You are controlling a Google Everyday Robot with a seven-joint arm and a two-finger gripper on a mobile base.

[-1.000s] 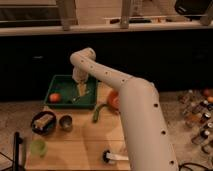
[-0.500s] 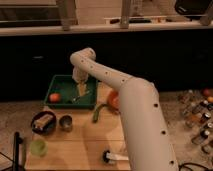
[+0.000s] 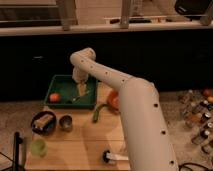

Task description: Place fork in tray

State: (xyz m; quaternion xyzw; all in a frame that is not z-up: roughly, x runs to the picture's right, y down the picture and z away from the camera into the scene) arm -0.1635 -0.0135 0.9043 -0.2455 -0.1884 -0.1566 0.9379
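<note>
Smooth white plastic arm (image 3: pixel 131 100), its jaws over the matt green tray (image 3: pixel 61 86); pale wooden table (image 3: pixel 82 142)

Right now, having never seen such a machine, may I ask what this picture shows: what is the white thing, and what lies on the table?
The white thing is a robot arm; its gripper hangs over the green tray. The single camera looks down on the table. A thin pale fork shows in the tray just below the gripper; whether it is held, I cannot tell. Beside it lies a small orange object. On the table: a green vegetable, a black bowl, a metal cup.
</note>
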